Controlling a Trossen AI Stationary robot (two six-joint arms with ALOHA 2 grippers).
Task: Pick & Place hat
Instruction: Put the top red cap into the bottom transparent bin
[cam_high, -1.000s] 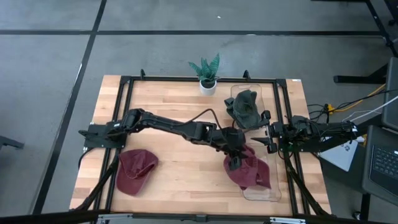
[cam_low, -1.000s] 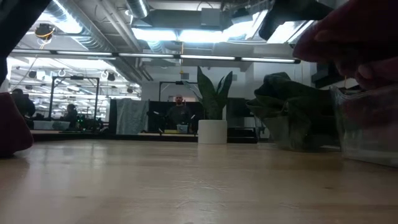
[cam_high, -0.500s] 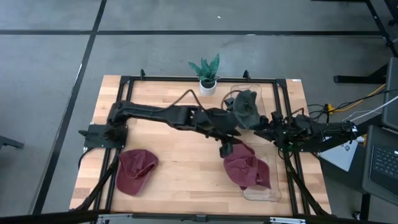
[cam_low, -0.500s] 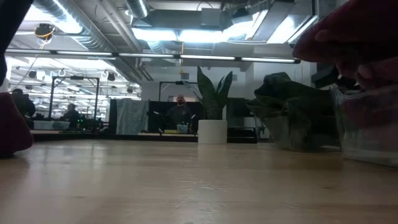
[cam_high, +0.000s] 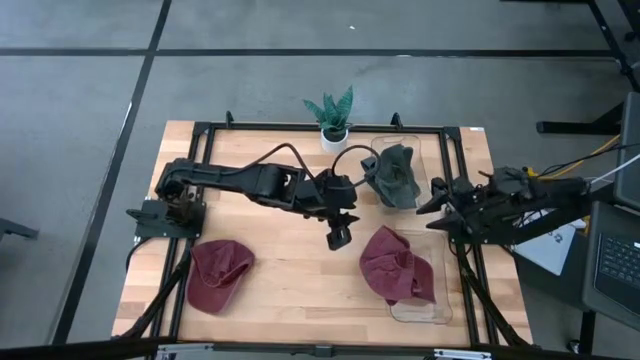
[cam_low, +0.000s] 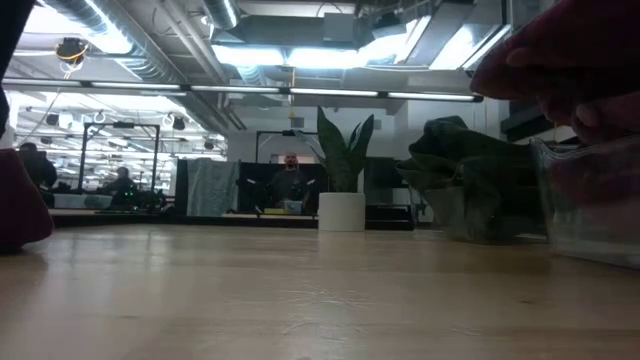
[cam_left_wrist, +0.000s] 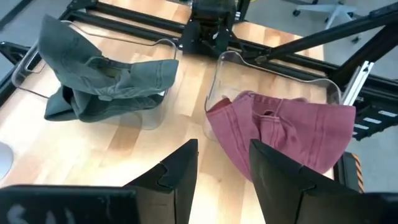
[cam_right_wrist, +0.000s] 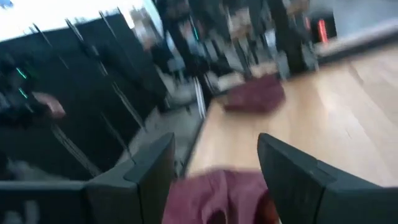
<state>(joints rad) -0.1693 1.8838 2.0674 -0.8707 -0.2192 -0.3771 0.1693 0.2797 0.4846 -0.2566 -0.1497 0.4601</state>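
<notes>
A dark red hat lies draped over the left rim of a clear bin at the table's right; in the left wrist view the same red hat hangs over the bin's rim. A second red hat lies flat on the table near the front left. A green hat sits in the far clear bin. My left gripper hovers open over the table's middle, left of the red hat, with nothing between its fingers. My right gripper is open at the right edge, raised and holding nothing.
A small potted plant stands at the far edge in the middle. A black metal frame runs around the table. Bare wood lies between the left red hat and the bins. People and desks show in the room beyond the table.
My left gripper has risen and drawn back from the red hat at the bin toward the table's left and far side. The hat stays draped over the bin's rim. My right gripper has lifted and rolled at the right edge.
</notes>
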